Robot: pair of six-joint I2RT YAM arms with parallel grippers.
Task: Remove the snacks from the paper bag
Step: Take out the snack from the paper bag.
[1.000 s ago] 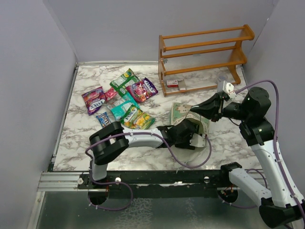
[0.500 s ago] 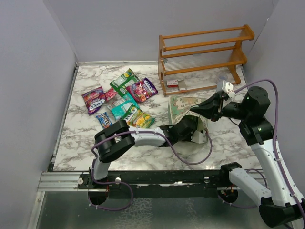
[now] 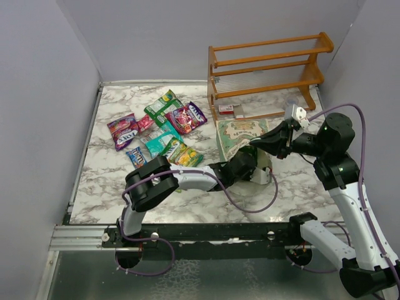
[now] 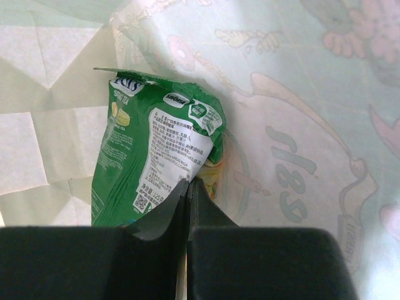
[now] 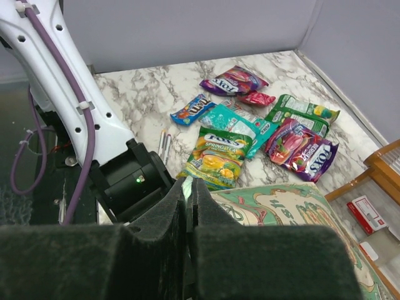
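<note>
Left wrist view: the left gripper (image 4: 189,185), deep inside the paper bag (image 4: 300,94), pinches a green packet (image 4: 156,150) by its near edge. The right gripper (image 5: 187,187) clamps the bag's rim. Best drawn straight out through the mouth, rim held steady.

The white-and-grey marbled table (image 3: 106,181) carries a loose cluster of snacks on its left half. There is a purple Fox's packet (image 3: 122,130) with a small pink packet (image 3: 144,122) just beside it. Next come a green packet (image 3: 164,106), a magenta Fox's packet (image 3: 186,117) and a teal packet (image 3: 160,142). A yellow-green Spring Tea packet (image 3: 182,155) touches the teal one, and a small blue packet (image 3: 135,155) lies nearby. Two marker pens (image 5: 164,145) lie near the yellow-green packet. The pale green paper bag (image 3: 240,134) rests right of the cluster. An orange wooden rack (image 3: 269,75) stands at the far edge.
</note>
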